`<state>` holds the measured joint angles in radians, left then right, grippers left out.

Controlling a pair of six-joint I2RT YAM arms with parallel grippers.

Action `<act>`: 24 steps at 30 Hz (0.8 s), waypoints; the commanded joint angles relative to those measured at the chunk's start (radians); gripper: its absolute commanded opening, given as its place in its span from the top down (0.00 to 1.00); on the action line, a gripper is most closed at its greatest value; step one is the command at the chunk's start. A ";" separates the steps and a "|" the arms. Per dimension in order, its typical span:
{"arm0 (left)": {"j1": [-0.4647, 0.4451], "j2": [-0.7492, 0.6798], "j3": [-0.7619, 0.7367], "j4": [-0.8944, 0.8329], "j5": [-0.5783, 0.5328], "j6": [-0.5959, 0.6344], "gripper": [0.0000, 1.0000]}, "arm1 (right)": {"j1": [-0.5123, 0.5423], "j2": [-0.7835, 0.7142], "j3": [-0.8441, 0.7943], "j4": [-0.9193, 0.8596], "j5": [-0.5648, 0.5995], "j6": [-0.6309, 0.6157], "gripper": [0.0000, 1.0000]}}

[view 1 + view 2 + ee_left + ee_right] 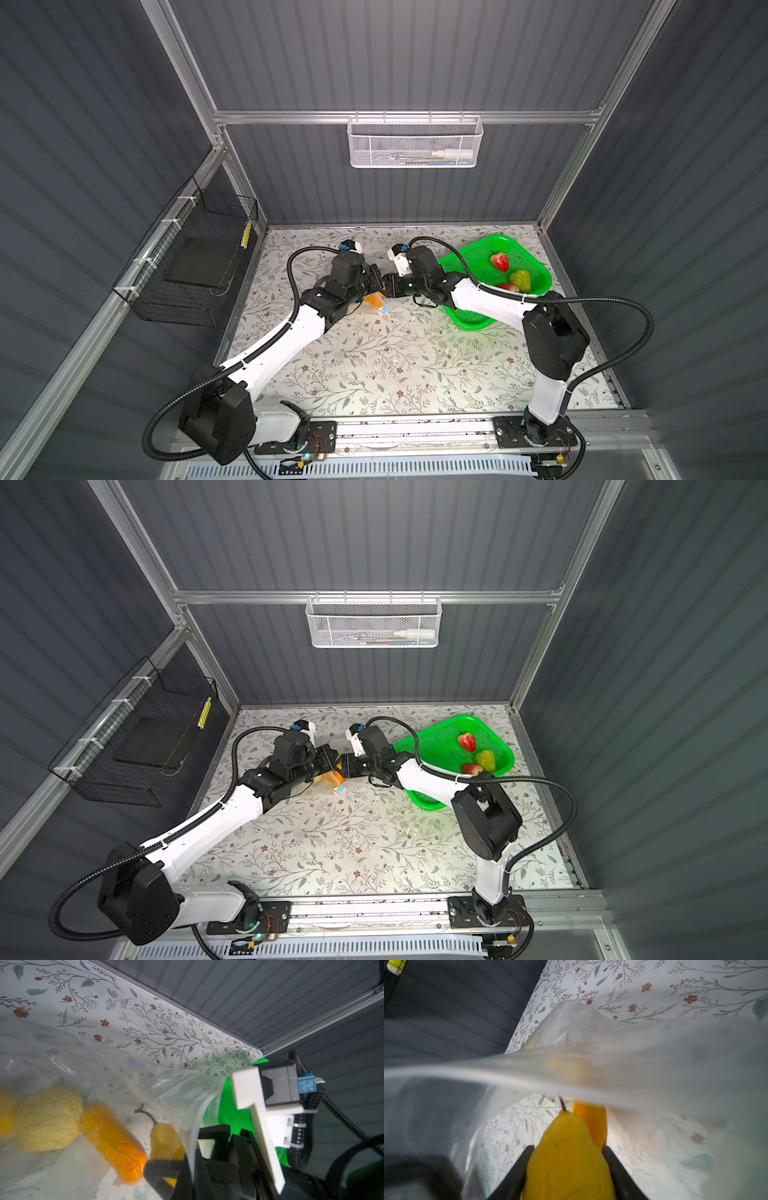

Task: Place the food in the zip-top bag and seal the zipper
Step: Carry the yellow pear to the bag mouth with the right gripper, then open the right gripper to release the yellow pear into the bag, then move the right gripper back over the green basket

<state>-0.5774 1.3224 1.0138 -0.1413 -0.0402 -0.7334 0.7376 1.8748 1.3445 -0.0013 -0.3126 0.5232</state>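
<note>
At the left, the left gripper (376,277) is closed. We judge it is pinching the lip of the zip-top bag (62,1053), though the contact itself is hidden. The bag lies near the middle of the worktop (374,365), toward its far edge, with its mouth lifted open. Its film is thin, limp and slick, so we would hold it by the stiffer zipper (529,1072) strip, not the wall. The light-blue slider (386,309) sits at the near end of the strip.

Inside lie a pale bumpy yellow piece (48,1118) and an orange piece (112,1142). The right gripper (568,1147) reaches into the mouth, clamped on a yellow pear (566,1167), one jaw on each flank. These toys look light and firm. The pear tapers, so we would grip its broad belly.

At the far right corner stands the green basket (478,253), holding a strawberry (500,262), a green fruit (521,279) and a red piece (509,286).

We find no brand or legible writing. The yellow tag (247,235) on the black wire rack (187,266) is too small to read.
</note>
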 commanded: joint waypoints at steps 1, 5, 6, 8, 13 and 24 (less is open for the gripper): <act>-0.004 -0.020 0.007 -0.001 0.011 0.014 1.00 | 0.003 0.029 0.040 -0.034 0.012 0.008 0.48; -0.004 -0.022 0.003 -0.001 0.005 0.009 1.00 | 0.005 0.033 0.040 -0.036 0.010 0.015 0.39; -0.004 -0.022 0.003 0.000 0.003 0.008 1.00 | 0.006 0.029 0.037 -0.034 0.009 0.014 0.37; -0.004 -0.020 0.001 0.002 0.000 0.006 1.00 | 0.005 0.017 0.032 -0.032 0.004 0.015 0.33; -0.004 -0.019 -0.001 0.010 -0.004 0.000 1.00 | 0.004 -0.038 0.028 -0.035 -0.003 -0.002 0.24; -0.004 -0.026 -0.017 0.014 -0.012 -0.009 1.00 | -0.070 -0.266 -0.016 -0.158 0.113 -0.132 0.20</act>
<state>-0.5755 1.3178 1.0126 -0.1192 -0.0673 -0.7376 0.6979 1.6741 1.3418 -0.1158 -0.2638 0.4637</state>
